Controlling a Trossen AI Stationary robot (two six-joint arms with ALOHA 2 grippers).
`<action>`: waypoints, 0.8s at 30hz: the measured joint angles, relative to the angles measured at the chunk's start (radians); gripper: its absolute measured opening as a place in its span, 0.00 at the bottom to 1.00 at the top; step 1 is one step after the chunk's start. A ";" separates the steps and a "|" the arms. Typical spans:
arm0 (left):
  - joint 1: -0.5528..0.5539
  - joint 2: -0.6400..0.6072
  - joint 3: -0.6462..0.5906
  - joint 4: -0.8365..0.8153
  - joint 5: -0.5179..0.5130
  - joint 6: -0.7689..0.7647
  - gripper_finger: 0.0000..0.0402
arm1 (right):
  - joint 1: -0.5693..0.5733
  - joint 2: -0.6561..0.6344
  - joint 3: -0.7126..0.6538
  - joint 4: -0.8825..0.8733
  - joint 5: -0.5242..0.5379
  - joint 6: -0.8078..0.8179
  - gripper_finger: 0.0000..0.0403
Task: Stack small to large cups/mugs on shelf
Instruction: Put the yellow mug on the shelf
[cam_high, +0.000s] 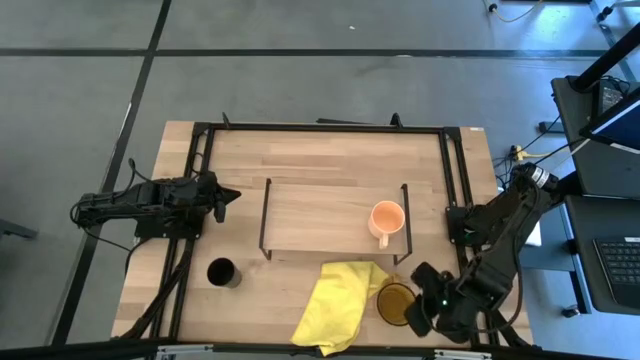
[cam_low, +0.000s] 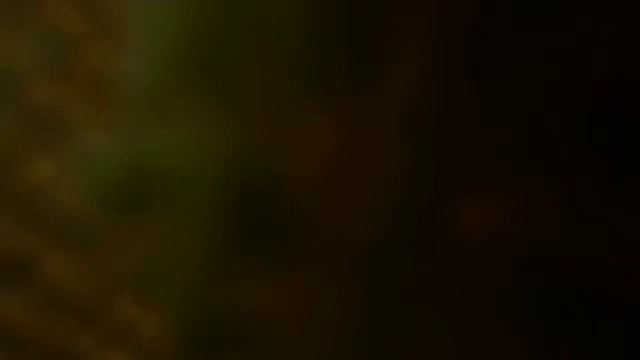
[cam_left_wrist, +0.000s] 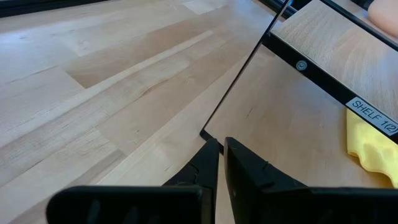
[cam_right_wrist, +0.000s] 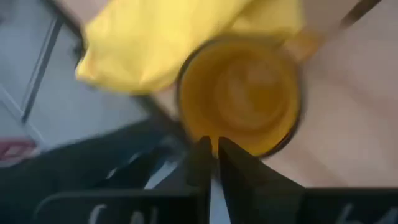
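Note:
The peach-orange mug (cam_high: 386, 219) stands upright on the right part of the light-wood shelf (cam_high: 320, 215). The small black cup (cam_high: 222, 272) stands on the tabletop, near-left of the shelf. The amber mug (cam_high: 394, 300) stands open side up by the table's near edge, against the yellow cloth (cam_high: 338, 303). My right gripper (cam_high: 416, 304) is at the mug's right side, with its fingers closed at the rim. My left gripper (cam_high: 232, 197) is shut and empty, left of the shelf, low over the table. The low view is filled by a dark amber blur. My right gripper has its two fingers closed at the amber mug's rim (cam_right_wrist: 214, 150), on the side nearest the gripper. It comes at the mug slanting down from the table's right. The fingers are at the wall, not the handle. I cannot tell whether the mug is off the table.
The yellow cloth (cam_right_wrist: 186, 43) lies crumpled near the front edge, between the black cup and the amber mug, just in front of the shelf. The shelf's thin black end frames (cam_left_wrist: 239, 81) stand at both its ends. Black rails run along the table's left, far and right sides.

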 joint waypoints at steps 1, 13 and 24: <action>0.000 0.000 0.000 0.000 0.000 0.000 0.05 | 0.000 0.000 0.000 0.014 -0.015 -0.002 0.07; 0.000 0.000 0.000 0.000 0.000 0.000 0.05 | 0.011 0.050 0.000 0.144 -0.066 -0.396 0.26; 0.000 0.000 0.000 0.000 0.000 0.000 0.05 | -0.001 0.129 0.000 0.110 -0.184 -0.835 0.30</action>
